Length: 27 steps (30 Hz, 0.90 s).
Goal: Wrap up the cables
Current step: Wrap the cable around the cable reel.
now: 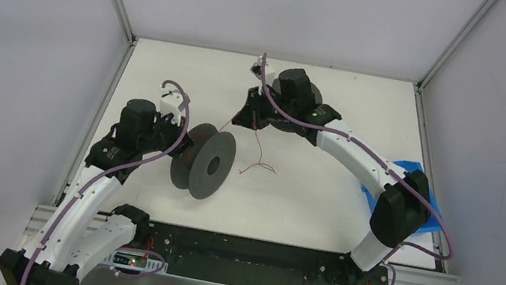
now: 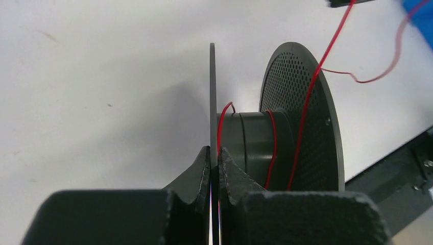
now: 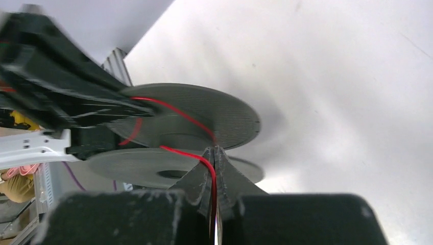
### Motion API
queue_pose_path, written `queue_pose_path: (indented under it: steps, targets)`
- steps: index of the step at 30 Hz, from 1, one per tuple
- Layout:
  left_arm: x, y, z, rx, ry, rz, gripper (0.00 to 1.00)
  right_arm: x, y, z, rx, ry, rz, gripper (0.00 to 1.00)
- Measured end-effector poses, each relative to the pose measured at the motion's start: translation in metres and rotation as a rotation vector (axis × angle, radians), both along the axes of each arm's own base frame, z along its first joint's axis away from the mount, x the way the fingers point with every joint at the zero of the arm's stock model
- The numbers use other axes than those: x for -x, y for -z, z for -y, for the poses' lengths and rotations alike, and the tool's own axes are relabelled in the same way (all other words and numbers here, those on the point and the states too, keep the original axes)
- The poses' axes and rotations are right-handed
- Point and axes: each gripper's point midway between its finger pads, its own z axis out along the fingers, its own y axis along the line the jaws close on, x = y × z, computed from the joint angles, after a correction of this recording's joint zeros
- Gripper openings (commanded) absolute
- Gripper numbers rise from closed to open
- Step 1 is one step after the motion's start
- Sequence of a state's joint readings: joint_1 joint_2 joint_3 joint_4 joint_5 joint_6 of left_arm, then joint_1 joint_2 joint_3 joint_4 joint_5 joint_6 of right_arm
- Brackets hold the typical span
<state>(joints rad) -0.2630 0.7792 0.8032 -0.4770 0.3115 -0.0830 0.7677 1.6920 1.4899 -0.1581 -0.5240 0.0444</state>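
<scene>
A dark grey spool point(image 1: 204, 162) is held in the air left of the table's middle. My left gripper point(image 1: 183, 149) is shut on its thin near flange point(image 2: 213, 92); the jaws point(image 2: 214, 153) pinch that disc edge-on. A thin red cable point(image 2: 305, 107) has a few turns on the hub and climbs off the perforated far flange toward my right gripper point(image 1: 246, 117). That gripper point(image 3: 214, 152) is shut on the cable point(image 3: 181, 115), which passes between its fingertips above the spool point(image 3: 214, 109). The cable's loose tail point(image 1: 259, 165) lies curled on the table.
The white table point(image 1: 302, 195) is walled by light panels at the back and sides. A blue sheet point(image 1: 410, 183) lies under the right arm's elbow at the right edge. A black rail point(image 1: 241, 250) runs along the near edge between the arm bases.
</scene>
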Motion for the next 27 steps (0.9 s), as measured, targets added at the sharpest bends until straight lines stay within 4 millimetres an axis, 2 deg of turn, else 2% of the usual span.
queue_pose_path:
  steps: [4,11,15,20,27]
  targets:
    - [0.004,-0.014,0.007,0.063,0.005,0.0,0.0,-0.013,0.032,0.027,0.047,0.012,-0.039,0.02]
    - [0.001,-0.042,0.012,0.158,-0.049,-0.025,0.0,0.003,0.079,0.049,0.102,-0.006,-0.096,0.03]
    - [-0.003,-0.059,0.01,0.212,-0.099,-0.023,0.0,0.012,0.09,0.056,0.107,-0.001,-0.1,0.07]
    - [-0.007,-0.072,0.006,0.271,-0.158,-0.028,0.0,0.017,0.095,0.064,0.094,0.013,-0.069,0.04]
    - [-0.018,-0.077,-0.004,0.372,-0.309,-0.07,0.0,0.027,0.123,0.067,0.062,0.032,-0.105,0.03]
